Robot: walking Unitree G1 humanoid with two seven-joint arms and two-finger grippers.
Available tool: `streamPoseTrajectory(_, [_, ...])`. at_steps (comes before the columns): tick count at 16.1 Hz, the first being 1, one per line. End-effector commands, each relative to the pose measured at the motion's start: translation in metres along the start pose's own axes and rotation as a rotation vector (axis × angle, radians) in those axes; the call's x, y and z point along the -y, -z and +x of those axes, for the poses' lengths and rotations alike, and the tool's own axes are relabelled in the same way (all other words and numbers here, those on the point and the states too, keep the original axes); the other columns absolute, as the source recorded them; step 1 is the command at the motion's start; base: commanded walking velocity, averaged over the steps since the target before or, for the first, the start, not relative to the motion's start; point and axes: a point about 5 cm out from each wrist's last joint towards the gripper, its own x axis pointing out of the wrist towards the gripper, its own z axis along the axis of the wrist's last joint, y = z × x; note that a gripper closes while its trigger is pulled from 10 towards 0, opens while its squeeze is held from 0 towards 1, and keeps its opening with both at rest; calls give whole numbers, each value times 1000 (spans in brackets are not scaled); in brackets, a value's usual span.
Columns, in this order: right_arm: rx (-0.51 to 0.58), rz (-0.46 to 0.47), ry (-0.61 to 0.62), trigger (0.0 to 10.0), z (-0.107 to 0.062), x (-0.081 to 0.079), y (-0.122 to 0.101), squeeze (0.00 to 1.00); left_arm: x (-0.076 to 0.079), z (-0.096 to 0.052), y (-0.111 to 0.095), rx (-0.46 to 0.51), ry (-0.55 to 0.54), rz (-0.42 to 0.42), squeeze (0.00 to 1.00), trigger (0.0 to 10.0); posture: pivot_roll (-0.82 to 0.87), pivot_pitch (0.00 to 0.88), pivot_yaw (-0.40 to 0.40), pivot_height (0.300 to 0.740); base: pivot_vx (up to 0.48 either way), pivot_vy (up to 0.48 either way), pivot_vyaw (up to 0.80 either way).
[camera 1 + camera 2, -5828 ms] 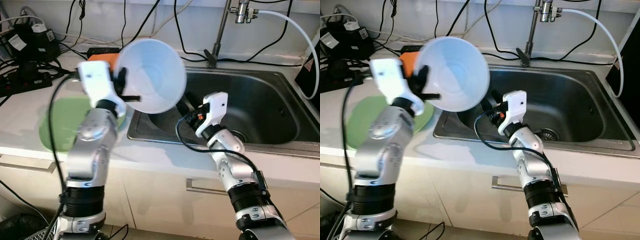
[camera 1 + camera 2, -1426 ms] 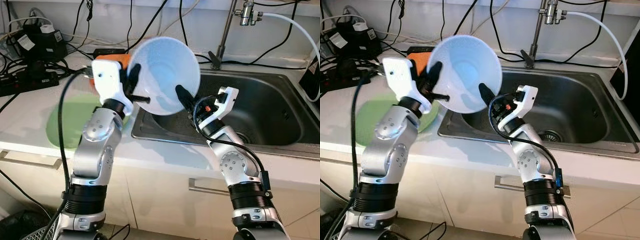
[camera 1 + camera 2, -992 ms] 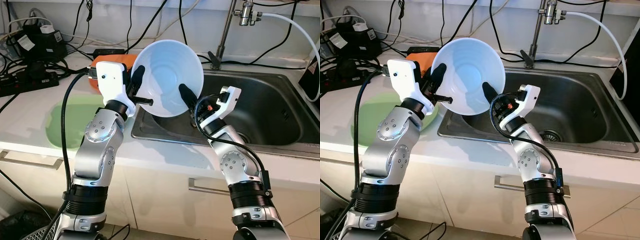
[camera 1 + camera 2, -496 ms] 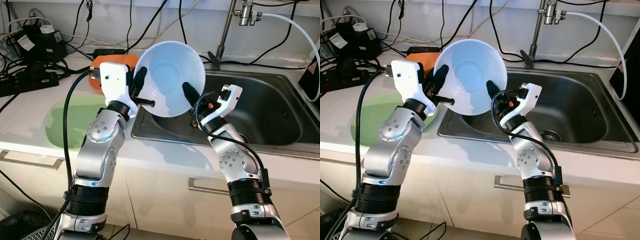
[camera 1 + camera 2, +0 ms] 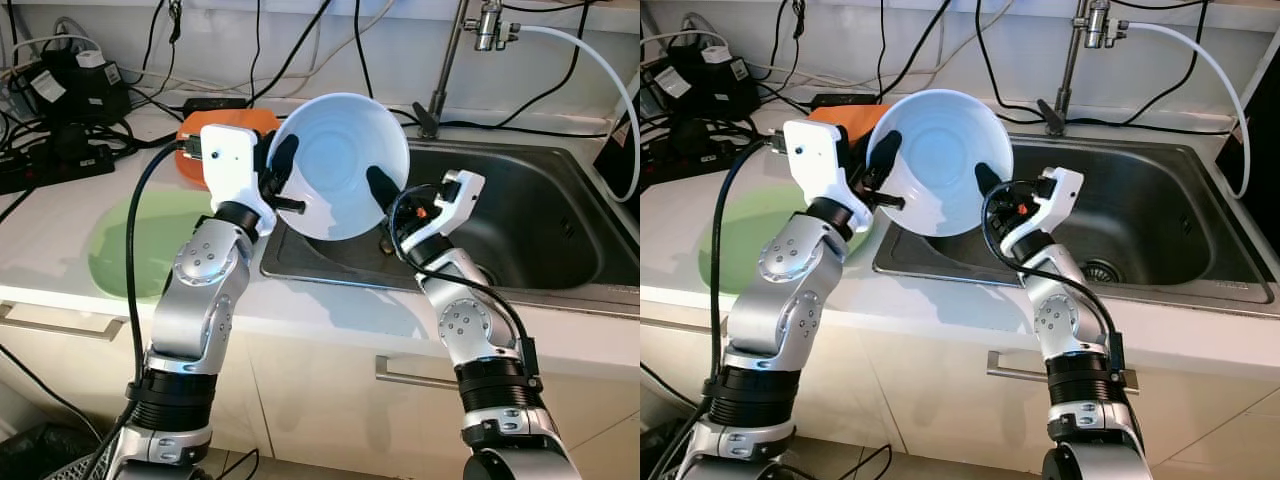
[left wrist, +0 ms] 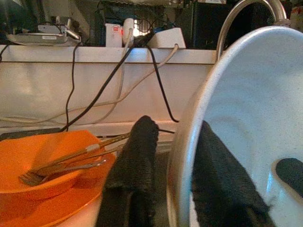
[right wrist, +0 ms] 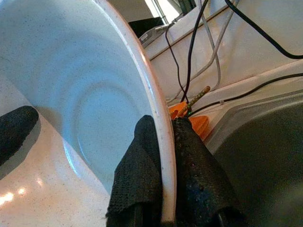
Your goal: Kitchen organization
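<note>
Left eye view | white bowl (image 5: pixel 338 165) hides sink (image 5: pixel 520 215) corner | both tools pinch rim

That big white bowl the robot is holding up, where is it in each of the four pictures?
Left eye view: white bowl at upper centre, tilted, over the sink's left edge.
Right eye view: upper centre-left.
Left wrist view: right half, rim pinched between black fingers.
Right wrist view: left and centre, rim between black fingers.
Shared landmark: the orange dish.
</note>
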Motion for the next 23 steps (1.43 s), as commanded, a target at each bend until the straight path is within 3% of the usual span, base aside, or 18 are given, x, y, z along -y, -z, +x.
streamPoseTrajectory(1, [13,-3,8,0,1,2,-4,0,-3,1,-8,25,-11,8,1000,10000,93,20,27,740,0,0,0])
streamPoseTrajectory(3, [26,-6,41,0,1,5,-6,0,-3,1,-7,22,-10,14,1000,10000,93,20,28,740,0,0,0])
streamPoseTrajectory(8, [104,-2,311,0,-3,36,-18,0,2,1,-6,13,31,22,1000,10000,93,19,28,740,0,0,0])
streamPoseTrajectory(9, [120,-7,365,0,-5,43,-22,0,5,0,-5,8,51,20,361,10000,93,19,28,740,0,0,0])
streamPoseTrajectory(10, [125,-17,385,0,-6,45,-23,0,6,-1,-5,3,63,20,0,10000,95,21,26,740,0,0,0])
streamPoseTrajectory(11, [130,-46,429,10000,-8,49,-25,0,9,-1,-3,-9,84,19,0,10000,95,21,26,740,0,0,0])
streamPoseTrajectory(14, [138,-204,519,10000,-10,56,-30,0,16,-4,5,-70,139,27,0,10000,97,19,27,740,0,0,0])
streamPoseTrajectory(16, [106,-394,501,10000,-8,53,-33,0,17,-5,13,-128,155,42,0,10000,98,14,30,740,0,0,0])
streamPoseTrajectory(19, [104,-431,493,10000,-6,52,-33,0,22,-11,25,-221,212,58,0,10000,101,12,28,740,0,0,0])
streamPoseTrajectory(20, [101,-495,475,10000,-5,51,-34,0,27,-16,34,-284,259,65,0,10000,101,12,28,740,0,0,0])
streamPoseTrajectory(23, [88,-602,437,10000,-2,47,-33,0,34,-25,43,-351,332,65,0,10000,101,5,32,740,0,0,0])
